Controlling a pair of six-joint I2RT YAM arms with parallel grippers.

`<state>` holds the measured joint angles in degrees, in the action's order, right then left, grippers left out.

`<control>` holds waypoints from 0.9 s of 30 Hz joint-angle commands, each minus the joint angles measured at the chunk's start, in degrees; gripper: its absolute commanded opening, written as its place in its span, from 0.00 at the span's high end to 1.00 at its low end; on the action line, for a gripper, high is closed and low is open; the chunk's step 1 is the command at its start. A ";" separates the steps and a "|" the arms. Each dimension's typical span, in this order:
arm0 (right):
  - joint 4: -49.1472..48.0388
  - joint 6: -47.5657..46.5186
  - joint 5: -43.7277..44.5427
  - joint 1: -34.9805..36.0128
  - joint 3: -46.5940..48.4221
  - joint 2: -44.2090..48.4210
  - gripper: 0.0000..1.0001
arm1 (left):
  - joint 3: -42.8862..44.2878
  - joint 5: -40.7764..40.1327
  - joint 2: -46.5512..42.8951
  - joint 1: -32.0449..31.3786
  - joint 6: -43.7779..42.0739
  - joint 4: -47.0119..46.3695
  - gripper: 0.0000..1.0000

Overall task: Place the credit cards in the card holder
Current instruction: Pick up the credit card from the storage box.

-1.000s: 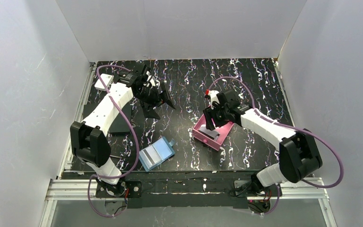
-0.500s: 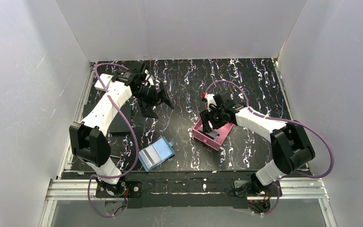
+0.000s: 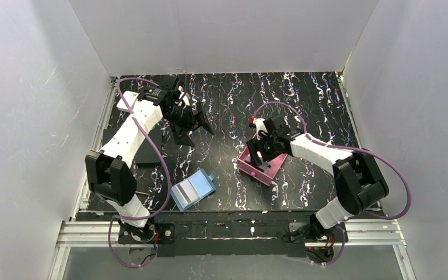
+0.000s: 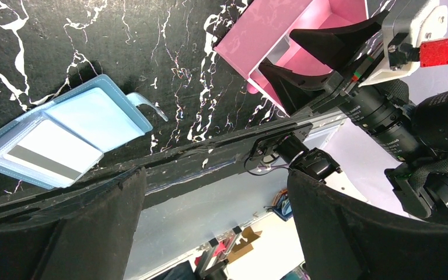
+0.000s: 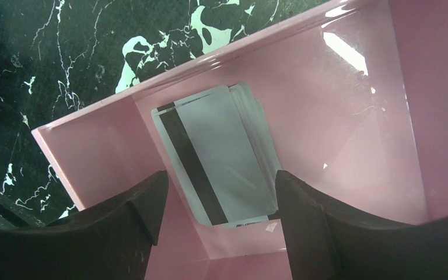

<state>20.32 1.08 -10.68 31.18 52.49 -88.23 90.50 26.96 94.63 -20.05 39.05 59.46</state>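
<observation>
Glossy pink tray, thin dark-striped credit cards stacked flat inside, right gripper spread wide straddling stack, left gripper wide, empty, teal card holder unfolded by table near edge

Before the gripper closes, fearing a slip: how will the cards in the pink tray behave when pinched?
The credit cards look thin and flat, so probably light and slightly bendy. Loosely fanned, they may slide over one another. Flush on the glossy pink tray, edges may resist catching.
</observation>
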 commanded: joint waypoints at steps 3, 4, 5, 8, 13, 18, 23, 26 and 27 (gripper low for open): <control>-1.86 -0.81 -0.75 -0.15 -1.48 -1.00 0.24 | 1.97 0.09 -0.38 0.20 -1.26 2.39 0.11; -1.86 -0.82 -0.70 -0.15 -1.65 -1.11 0.24 | 2.04 0.07 -0.36 0.26 -1.27 2.42 0.11; -1.90 -0.82 -0.56 -0.15 -1.75 -1.16 0.24 | 1.97 0.11 -0.34 0.25 -1.34 2.49 0.11; -1.78 -0.85 -0.37 -0.15 -1.79 -1.29 0.24 | 2.05 0.20 -0.20 0.20 -1.54 2.68 0.11; -0.75 -2.65 1.24 -0.09 -1.48 -1.13 0.26 | 2.67 0.28 0.36 0.27 -1.63 2.93 0.11; 0.77 -3.27 2.44 -0.07 -1.01 -0.79 0.37 | 2.98 0.36 0.71 0.23 -1.61 3.10 0.11; 1.96 -3.59 3.29 0.09 -0.02 0.00 0.45 | 3.07 0.28 0.87 0.23 -1.61 3.03 0.11; 2.65 -3.50 2.93 0.11 0.62 0.58 0.50 | 3.14 0.26 0.92 0.22 -1.68 3.04 0.11; 2.67 -3.32 2.16 0.11 0.74 0.82 0.52 | 3.24 0.24 0.99 0.26 -1.76 3.10 0.11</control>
<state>21.06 -1.56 -8.23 31.18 51.07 -88.97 91.68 26.98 95.39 -20.03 38.28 60.73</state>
